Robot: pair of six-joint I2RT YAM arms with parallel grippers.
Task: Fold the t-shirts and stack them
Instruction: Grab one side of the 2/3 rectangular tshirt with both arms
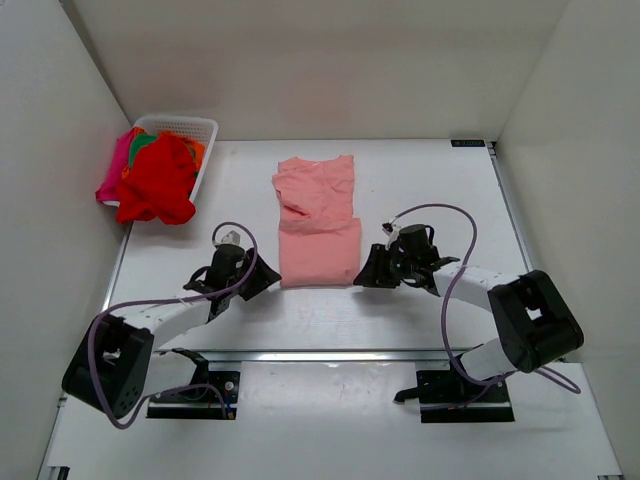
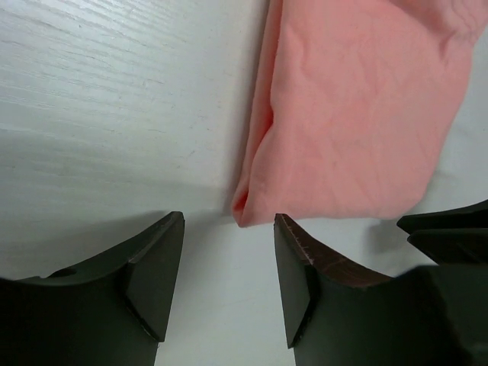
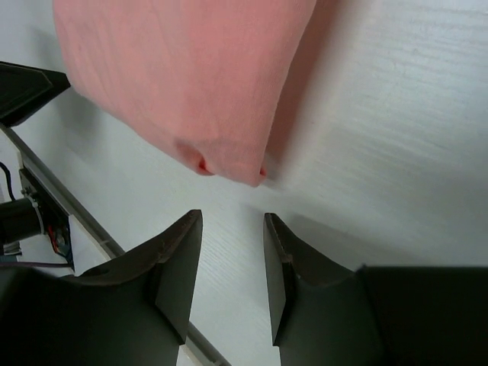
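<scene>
Part-folded salmon-pink t-shirt (image 1: 318, 225) mid-frame on the white surface (image 1: 430, 200), a gripper at each lower corner.
Seen from above, the shirt's lower half is a neat folded panel and the rumpled collar end lies toward the top. In the upper left, a white basket (image 1: 203, 126) holds a red t-shirt (image 1: 158, 185) spilling over its rim, with a magenta t-shirt (image 1: 115, 170) and an orange/green t-shirt (image 1: 143, 143) behind it. The left gripper (image 2: 229, 267) sits just off the lower-left corner and the right gripper (image 3: 232, 259) just off the lower-right. Both jaws are released, holding nothing.
</scene>
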